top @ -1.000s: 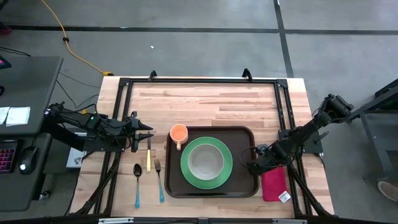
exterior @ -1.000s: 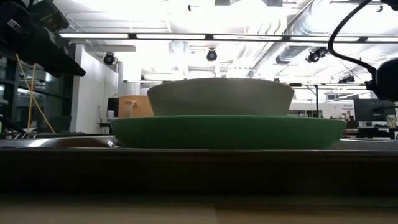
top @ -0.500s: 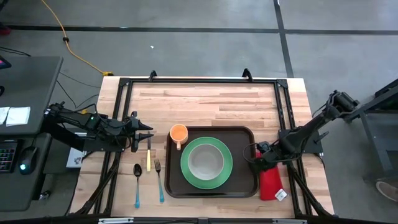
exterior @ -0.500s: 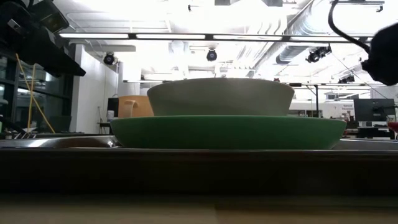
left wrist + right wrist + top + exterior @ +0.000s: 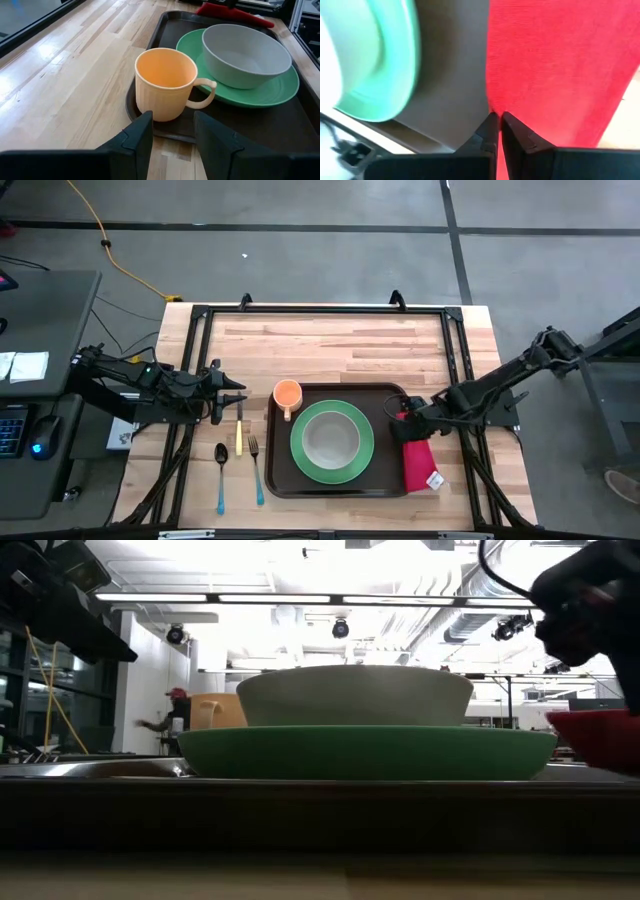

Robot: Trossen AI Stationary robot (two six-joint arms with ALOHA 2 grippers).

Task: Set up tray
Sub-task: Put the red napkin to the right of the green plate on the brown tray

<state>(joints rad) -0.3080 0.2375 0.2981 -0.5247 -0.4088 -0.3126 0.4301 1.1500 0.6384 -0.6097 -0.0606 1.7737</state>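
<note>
So here's where we're at: our right gripper has its fingers pinched tight on one end of the red napkin, and the rest of the cloth trails away from the fingertips, lying across the tray's right rim, part on the tray and part on the bench. The tray sits right under and beside those fingers, with the green plate and grey bowl in its middle, just past the fingertips toward the other arm. The orange cup stands in the tray's far corner, directly ahead of our left gripper, whose fingers stand apart and hold nothing. A knife lies just beyond those fingers, with a fork and spoon beside it on the bench.

What could go wrong, as we see it:
- The napkin is held by one edge only, so it could fold or bunch when we let go, landing half over the rim.
- Dragging cloth over the rim could catch and nudge the tray, shifting the plate and bowl.
- Swinging too far inward, our right fingers could bump the plate.
- The cup is close to the left fingers, so a careless move there could tip it.
</note>
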